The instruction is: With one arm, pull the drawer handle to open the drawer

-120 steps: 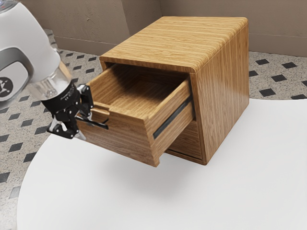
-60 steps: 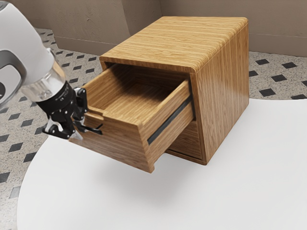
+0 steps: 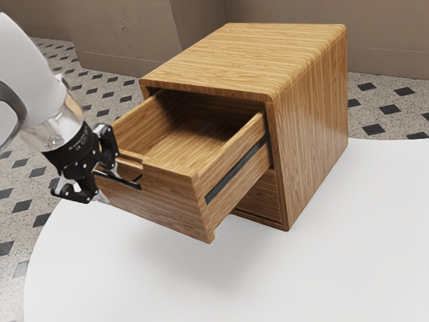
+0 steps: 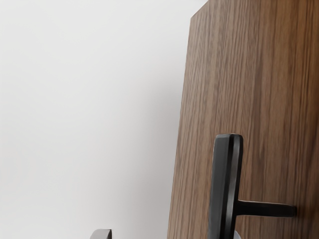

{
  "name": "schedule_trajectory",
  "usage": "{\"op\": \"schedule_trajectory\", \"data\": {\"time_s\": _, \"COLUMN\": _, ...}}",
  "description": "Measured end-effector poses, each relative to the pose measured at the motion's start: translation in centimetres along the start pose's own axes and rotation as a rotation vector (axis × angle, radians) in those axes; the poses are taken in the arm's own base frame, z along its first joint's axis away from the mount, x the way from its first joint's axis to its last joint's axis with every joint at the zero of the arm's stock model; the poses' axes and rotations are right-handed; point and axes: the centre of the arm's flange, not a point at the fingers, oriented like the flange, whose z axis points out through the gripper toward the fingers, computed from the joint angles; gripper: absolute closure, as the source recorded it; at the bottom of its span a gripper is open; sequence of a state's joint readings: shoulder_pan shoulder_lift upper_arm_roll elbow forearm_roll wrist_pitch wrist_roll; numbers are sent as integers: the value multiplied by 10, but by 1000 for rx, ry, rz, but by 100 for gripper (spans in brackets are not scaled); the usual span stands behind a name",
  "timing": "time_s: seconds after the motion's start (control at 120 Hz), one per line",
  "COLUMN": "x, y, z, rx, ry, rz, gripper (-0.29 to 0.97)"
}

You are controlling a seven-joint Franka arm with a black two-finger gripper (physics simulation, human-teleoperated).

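Your claw [image 3: 104, 173] sits at the dark bar handle [image 3: 127, 179] on the front of the upper drawer [image 3: 161, 201], and the white arm [image 3: 30, 100] reaches in behind it from the exterior view's left. That line-up looks deliberate. With the arm facing the drawer front, a pull runs straight along the drawer's travel and not across it, so the box should not bind in its opening. You cannot tell from these views whether the claw is clamped on the handle or only set against it, because the black hand covers the contact. In the wrist view the handle [image 4: 227, 184] stands off the wood grain on a short stem [image 4: 266, 209]. That gap behind the bar is what gives you purchase. The drawer itself stands well out of the wooden cabinet [image 3: 308, 121]. Its front hangs above the white tabletop [image 3: 301, 268] without touching it, and the dark rail [image 3: 238, 171] along its side appears to carry it. Its rear part remains inside the cabinet, so the box is supported and level. The open drawer is empty, with only bare wood on its bottom and walls, so nothing can slide or tip as you pull. Below it the lower drawer [image 3: 258, 198] looks flush with the cabinet face, and its contents are hidden. The cabinet rests on the tabletop near the edge that borders the tiled floor [image 3: 27, 168]. By my judgement the opening is largely done, and any further pull should stay gentle so the cabinet does not shift.
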State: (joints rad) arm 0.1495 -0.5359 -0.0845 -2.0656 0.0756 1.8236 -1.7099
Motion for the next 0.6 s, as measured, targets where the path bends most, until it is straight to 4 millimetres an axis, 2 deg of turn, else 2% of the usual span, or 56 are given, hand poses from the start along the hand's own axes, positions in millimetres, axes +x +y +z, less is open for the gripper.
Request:
{"op": "schedule_trajectory", "data": {"time_s": 0.35, "x": 2, "y": -18, "z": -4, "rx": -23, "ry": 1, "rz": -4, "gripper": 50}}
{"op": "schedule_trajectory", "data": {"time_s": 0.6, "x": 1, "y": -21, "z": -4, "rx": -33, "ry": -3, "rz": -4, "gripper": 50}}
